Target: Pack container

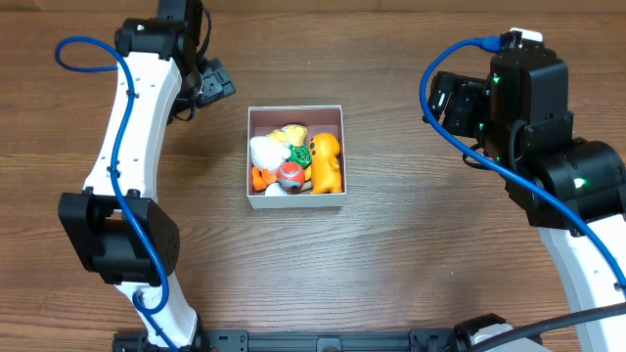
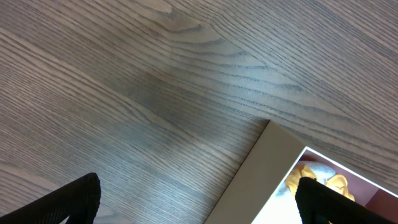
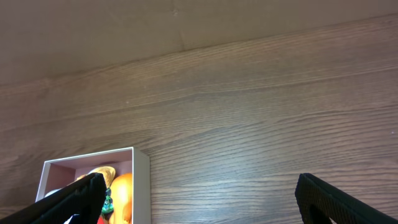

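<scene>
Your left gripper (image 1: 213,82) stands wide open and empty. In its wrist view the two black fingers (image 2: 74,200) sit at opposite lower corners, with wood grain and one container corner between them. It hovers toward the far edge of the worktop (image 1: 391,284), just beyond the container's far-left corner. Your right gripper (image 3: 199,199) is likewise spread wide and holds nothing, well apart from the container on its right side. The container (image 1: 293,201) rests flat about mid-worktop, between the two arms and touching neither gripper. Inside it:
- an orange toy (image 1: 327,162) lies against the right wall;
- a white toy (image 1: 264,150) lies at the left wall;
- a yellow toy (image 1: 290,133) lies toward the far wall;
- a green piece (image 1: 301,153) and a red-and-grey round toy (image 1: 290,175) lie between them.
</scene>
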Tool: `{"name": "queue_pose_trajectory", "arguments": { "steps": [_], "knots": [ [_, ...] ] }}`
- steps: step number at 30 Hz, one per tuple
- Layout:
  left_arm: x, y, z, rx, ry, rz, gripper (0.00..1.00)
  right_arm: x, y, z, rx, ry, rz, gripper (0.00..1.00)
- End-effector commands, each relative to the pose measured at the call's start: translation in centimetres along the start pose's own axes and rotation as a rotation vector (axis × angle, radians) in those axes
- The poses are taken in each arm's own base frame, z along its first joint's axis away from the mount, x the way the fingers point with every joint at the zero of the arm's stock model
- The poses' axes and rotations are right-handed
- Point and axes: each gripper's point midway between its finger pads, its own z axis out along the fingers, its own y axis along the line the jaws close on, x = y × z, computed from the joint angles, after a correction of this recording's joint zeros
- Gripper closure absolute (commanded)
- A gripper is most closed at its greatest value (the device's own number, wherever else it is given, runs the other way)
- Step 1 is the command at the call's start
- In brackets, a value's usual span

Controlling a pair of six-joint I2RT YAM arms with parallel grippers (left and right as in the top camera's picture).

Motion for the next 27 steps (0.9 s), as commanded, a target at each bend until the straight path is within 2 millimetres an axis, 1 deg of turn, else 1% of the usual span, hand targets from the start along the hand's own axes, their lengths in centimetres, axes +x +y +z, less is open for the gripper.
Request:
{"name": "queue_pose_trajectory", "arguments": {
  "steps": [1,18,21,24,25,27],
  "knots": [
    [-0.3,-0.1,-1.2,0.024,-0.025,-0.024,0.0,-0.7,-0.1,-0.5,0.002,-0.023,0.012,0.0],
    [-0.3,-0.1,-1.2,0.024,-0.025,-0.024,0.0,-0.6,-0.1,-0.5,0.002,-0.022,0.012,0.0],
    [-0.3,-0.1,-1.2,0.024,-0.024,-0.024,0.0,-0.9,-0.3,-1.7,-0.008,-0.048,0.018,0.0],
    [-0.3,-0.1,-1.2,0.024,-0.025,-0.024,0.0,-1.7,-0.4,-3.1,-0.024,-0.096,0.029,0.0],
    [-0.3,-0.1,-1.2,0.024,-0.025,-0.024,0.0,-1.9,-0.5,-4.1,-0.032,-0.12,0.035,0.0],
    [-0.3,-0.1,-1.2,0.024,-0.025,-0.024,0.0,-2.9,-0.7,-6.6,-0.068,-0.195,0.054,0.0]
  ]
}}
